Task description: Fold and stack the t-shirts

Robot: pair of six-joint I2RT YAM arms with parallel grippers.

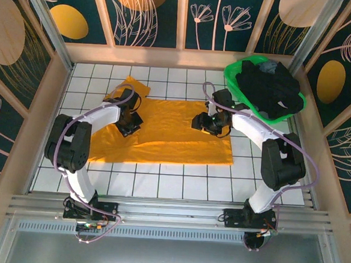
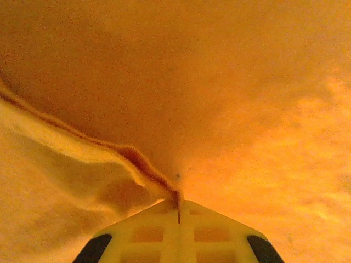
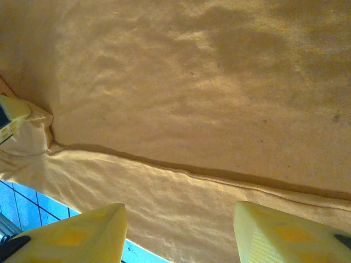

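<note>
Mustard-orange t-shirt [image 1: 169, 140] lies spread flat on the tiled table [image 1: 160, 181], long axis running left-right in my top view, with both arms over it. Left gripper [image 1: 129, 123] sits on the shirt's left-rear part. In its wrist view the left gripper [image 2: 179, 204] is clamped tight and a raised ridge of orange cloth runs straight into the seam between the fingers, so I call it pinching the shirt. Right gripper [image 1: 204, 122] is over the right half, on the basket side. In its wrist view the right gripper [image 3: 178, 211] has its fingers partly open with nothing between them and cloth just below and ahead. A layered cloth edge [image 3: 192, 172] crosses side to side in front of the jaws, roughly square to the approach. My read: fold in progress, and the right needs to drop onto that edge to match the left's hold. Dark t-shirts [image 1: 269, 87] are heaped in the green basket [image 1: 235, 72] at far right, well apart from both grippers.
</note>
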